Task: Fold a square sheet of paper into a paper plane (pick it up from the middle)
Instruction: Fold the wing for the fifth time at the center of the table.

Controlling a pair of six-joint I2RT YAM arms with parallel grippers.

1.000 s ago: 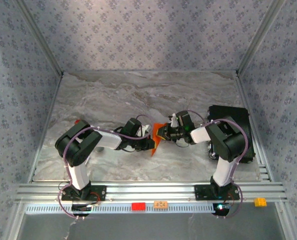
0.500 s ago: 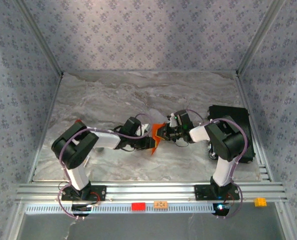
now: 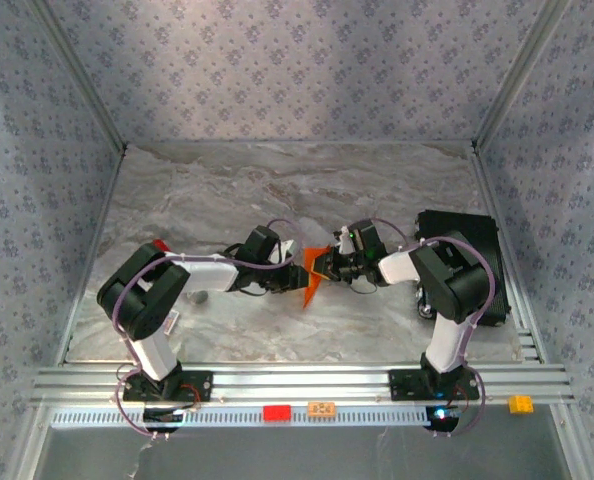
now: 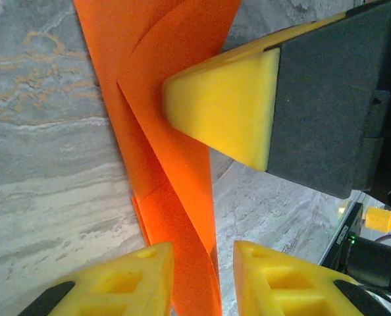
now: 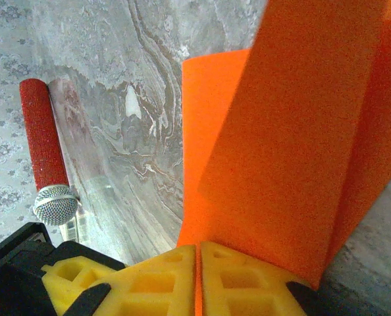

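The orange paper sheet (image 3: 310, 284), folded into long overlapping flaps, sits near the middle of the marble tabletop (image 3: 277, 190), between the two grippers. The right gripper (image 5: 197, 253) is clamped on its edge, yellow fingertips pressed together over the paper. The left gripper (image 4: 203, 257) has its fingers apart, with a fold of the sheet running through the gap. A red microphone (image 5: 44, 145) lies well apart towards the left wall, a black box (image 3: 472, 250) at the right
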